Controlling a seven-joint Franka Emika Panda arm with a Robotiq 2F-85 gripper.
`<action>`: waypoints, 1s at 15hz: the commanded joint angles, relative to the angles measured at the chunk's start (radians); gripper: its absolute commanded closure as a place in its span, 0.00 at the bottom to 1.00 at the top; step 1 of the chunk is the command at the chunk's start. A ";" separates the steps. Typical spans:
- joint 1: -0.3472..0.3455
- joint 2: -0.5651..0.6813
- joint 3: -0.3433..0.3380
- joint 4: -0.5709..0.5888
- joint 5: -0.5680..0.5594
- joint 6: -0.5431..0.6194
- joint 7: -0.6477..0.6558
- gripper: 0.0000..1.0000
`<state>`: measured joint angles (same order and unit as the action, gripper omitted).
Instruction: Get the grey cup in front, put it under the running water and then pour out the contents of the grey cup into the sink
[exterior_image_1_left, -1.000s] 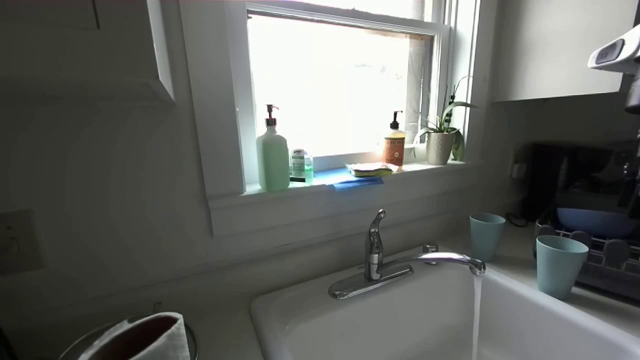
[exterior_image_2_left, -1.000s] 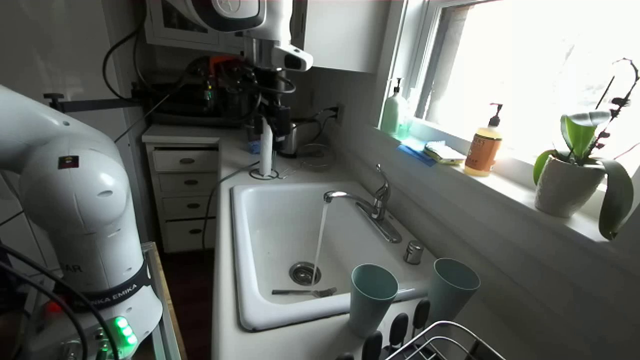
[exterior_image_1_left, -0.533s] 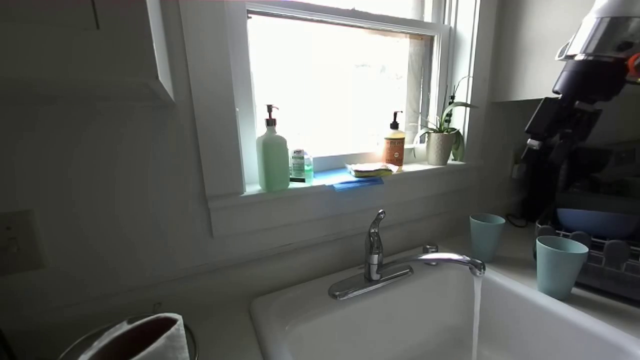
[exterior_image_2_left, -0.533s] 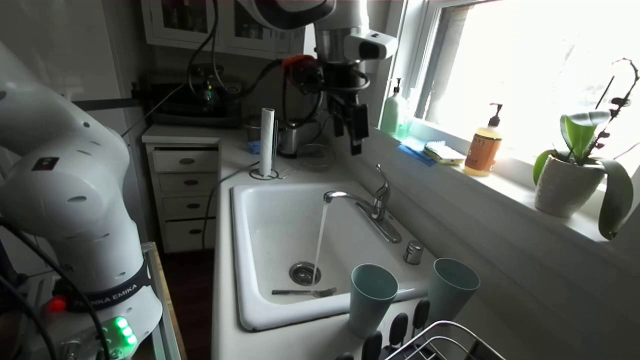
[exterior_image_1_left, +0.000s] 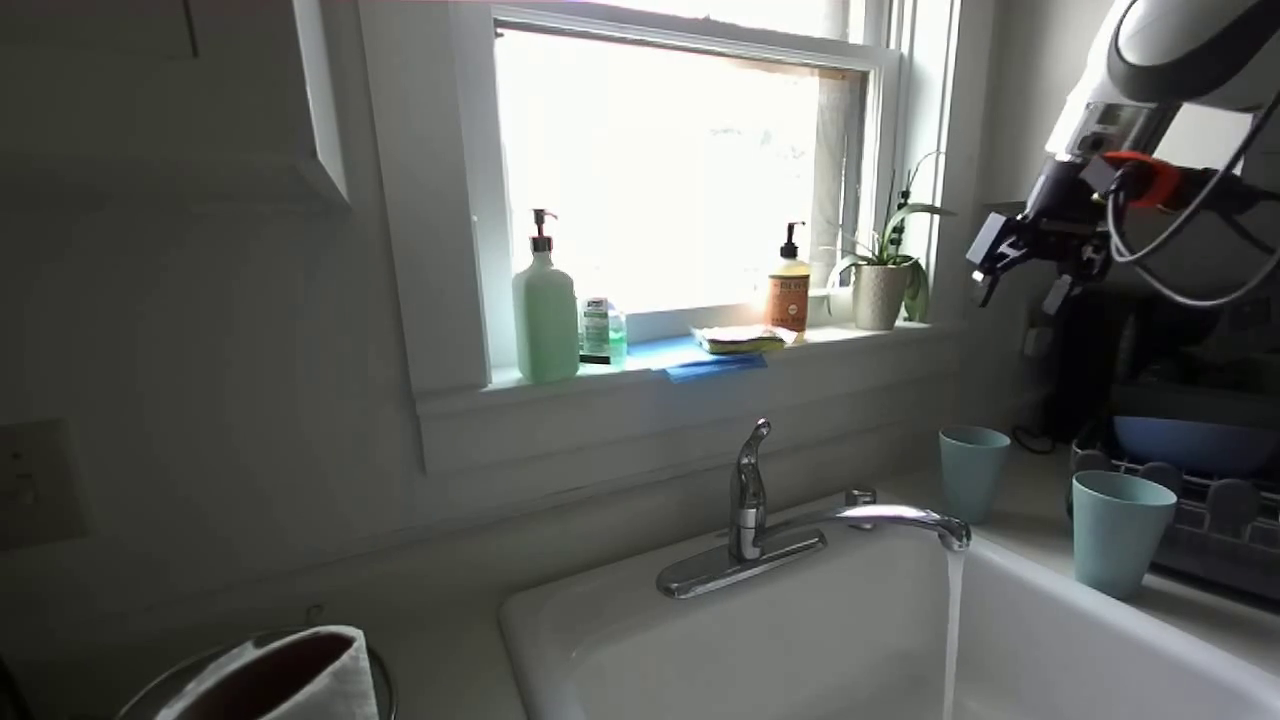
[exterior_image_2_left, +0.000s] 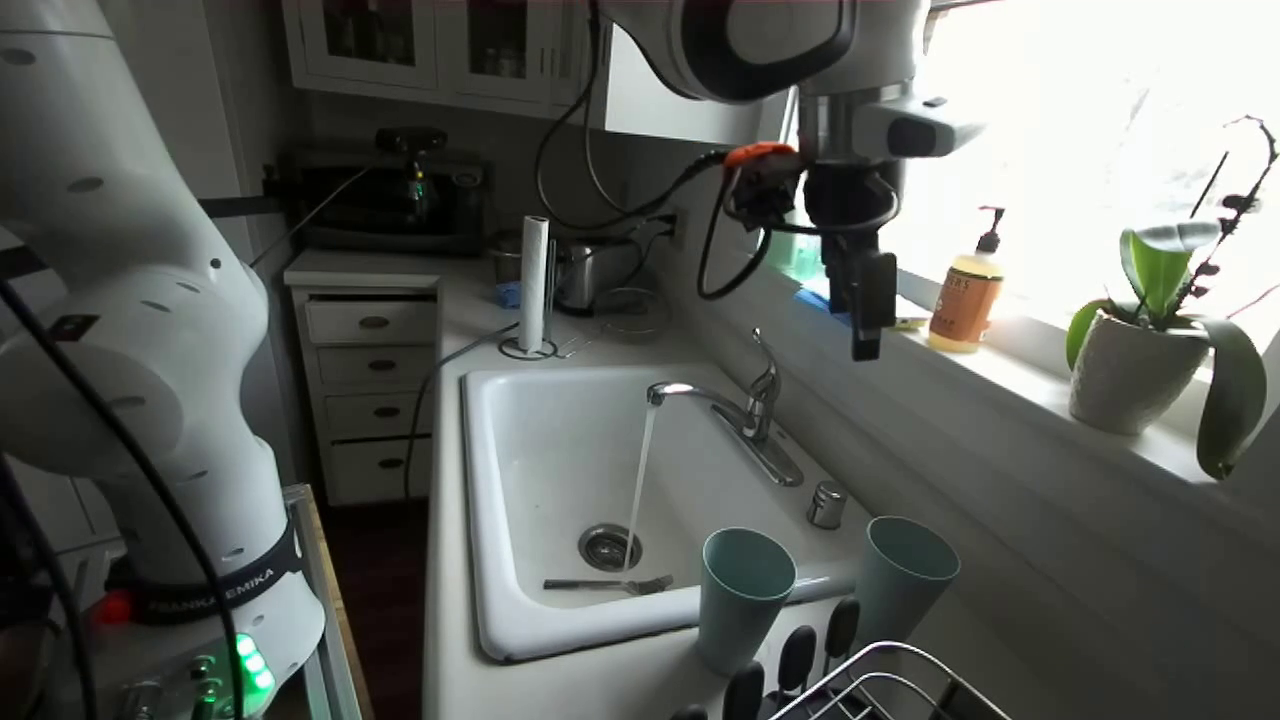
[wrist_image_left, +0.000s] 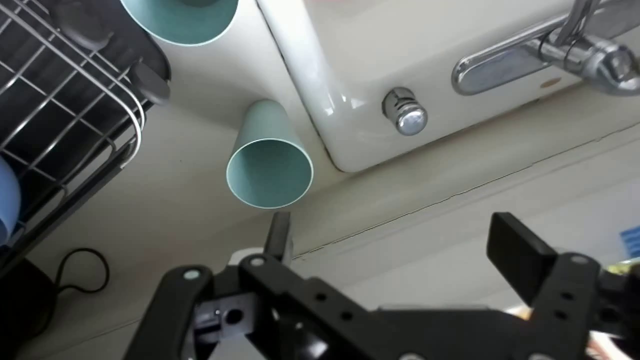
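The grey cup (exterior_image_1_left: 973, 475) stands upright on the counter near the wall, behind the sink's corner. It also shows in an exterior view (exterior_image_2_left: 905, 575), its lower part behind the rack, and in the wrist view (wrist_image_left: 270, 172). A paler, larger-looking tumbler (exterior_image_1_left: 1120, 535) stands beside it, nearer the dish rack. My gripper (wrist_image_left: 392, 220) is open and empty, high above the cups near the window wall, as both exterior views show (exterior_image_1_left: 1020, 285) (exterior_image_2_left: 857, 325). In the wrist view the grey cup lies outside the jaws. The running water (exterior_image_2_left: 641, 485) falls into the white sink (exterior_image_2_left: 482, 500).
A wire dish rack (wrist_image_left: 60, 100) stands beside the cups. The chrome faucet (exterior_image_2_left: 690, 390) reaches over the sink, with a metal cap (exterior_image_2_left: 827, 503) by the rim. A fork (exterior_image_2_left: 610, 584) lies in the sink. An orange soap bottle (exterior_image_2_left: 965, 300) and potted orchid (exterior_image_2_left: 1140, 365) stand on the sill.
My arm has swung from the far end of the sink toward the window and the cups, bringing the gripper well into one exterior view. The cups and the water have not changed.
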<state>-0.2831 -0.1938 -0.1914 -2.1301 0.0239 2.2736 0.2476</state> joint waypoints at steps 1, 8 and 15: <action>-0.012 0.167 -0.035 0.145 0.013 -0.007 0.099 0.00; -0.021 0.335 -0.098 0.245 0.064 -0.011 0.096 0.00; -0.023 0.393 -0.112 0.254 0.103 -0.004 0.087 0.00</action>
<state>-0.3086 0.1970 -0.3001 -1.8814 0.1251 2.2739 0.3366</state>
